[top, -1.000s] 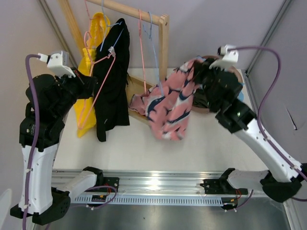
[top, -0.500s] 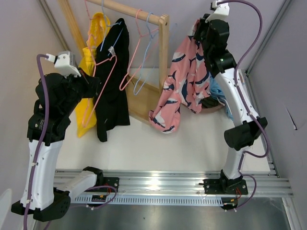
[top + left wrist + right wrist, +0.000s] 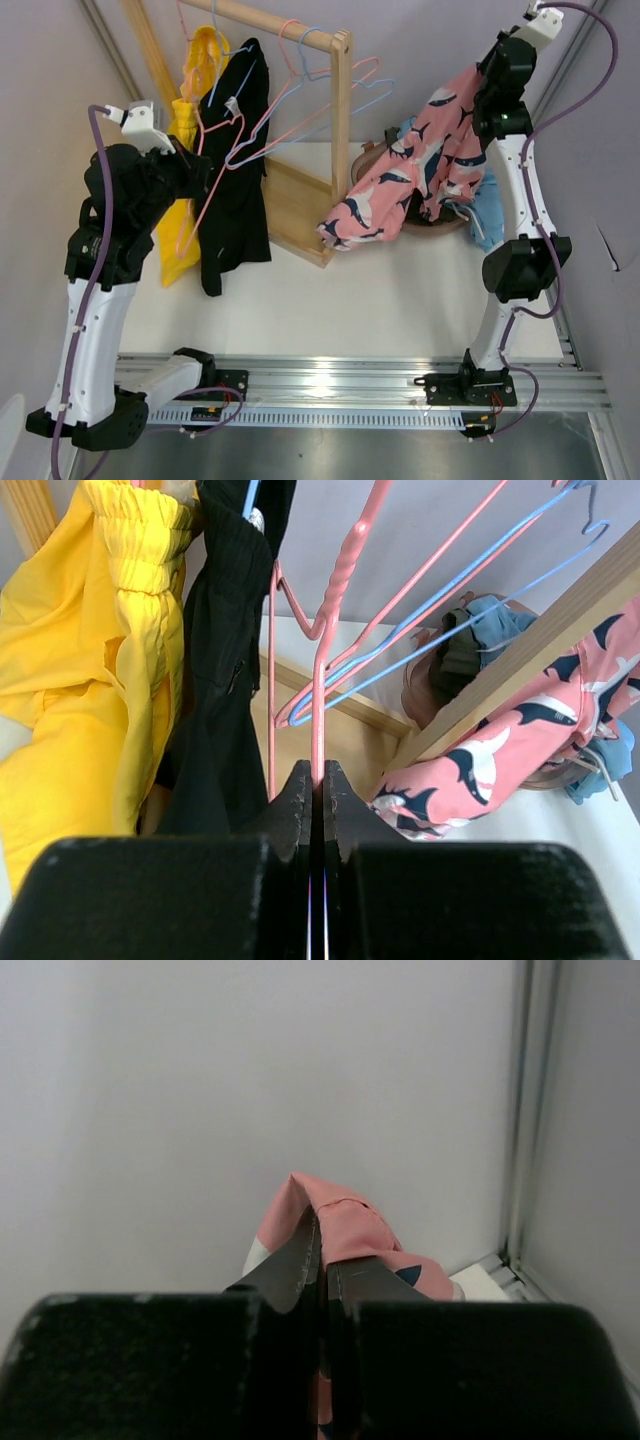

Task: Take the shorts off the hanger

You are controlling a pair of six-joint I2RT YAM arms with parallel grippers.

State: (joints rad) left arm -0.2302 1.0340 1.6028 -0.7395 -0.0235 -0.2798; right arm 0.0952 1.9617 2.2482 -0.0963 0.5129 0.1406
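The pink shark-print shorts (image 3: 420, 170) hang stretched from my right gripper (image 3: 487, 78), high at the back right, down to the foot of the wooden rack. In the right wrist view the right gripper (image 3: 322, 1240) is shut on a fold of the shorts (image 3: 340, 1210). My left gripper (image 3: 205, 172) is shut on the wire of one pink hanger (image 3: 300, 95), while another tilts out to the right from the rail. The left wrist view shows the left gripper (image 3: 318, 775) pinching its pink hanger (image 3: 345, 560), with the shorts (image 3: 520, 740) behind the rack post, apart from the wire.
A wooden rack (image 3: 342, 120) stands at the back with a yellow garment (image 3: 188, 120) and a black garment (image 3: 238, 180) hanging on it. A blue hanger (image 3: 345, 100) lies alongside the tilted pink one. A basket (image 3: 440, 228) with clothes and a blue cloth (image 3: 487, 215) sit under the shorts.
My right arm has swung toward the back and to the right, carrying the shorts away from the rack. A pink and a blue hanger have tilted out to the right. The left arm has shifted slightly.
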